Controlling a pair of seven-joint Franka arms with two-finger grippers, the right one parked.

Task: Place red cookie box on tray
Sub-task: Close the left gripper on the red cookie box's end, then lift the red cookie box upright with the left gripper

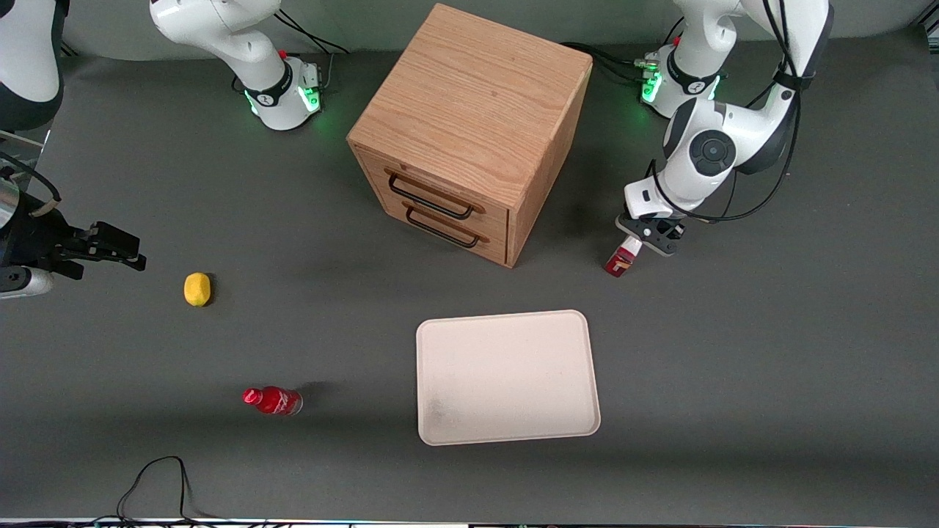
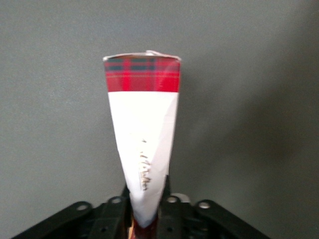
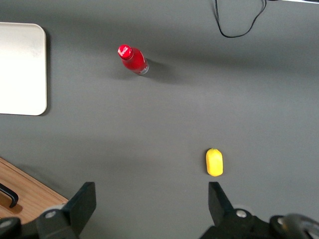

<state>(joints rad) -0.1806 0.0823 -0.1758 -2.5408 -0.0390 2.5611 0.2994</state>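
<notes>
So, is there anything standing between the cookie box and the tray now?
Nothing visible. The tool holds the red cookie box beside the wooden drawer cabinet. Only bare table separates it from the tray, which lies nearer the front camera.

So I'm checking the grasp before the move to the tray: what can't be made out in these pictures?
- Front view: most of the red cookie box is hidden under the gripper; only one end shows.
- Left wrist view: where the jaws meet the box is cut off by the picture's edge.
- Front view: whether the box is lifted or touching the table cannot be told.
- The tray is partly cut off in the right wrist view.
</notes>
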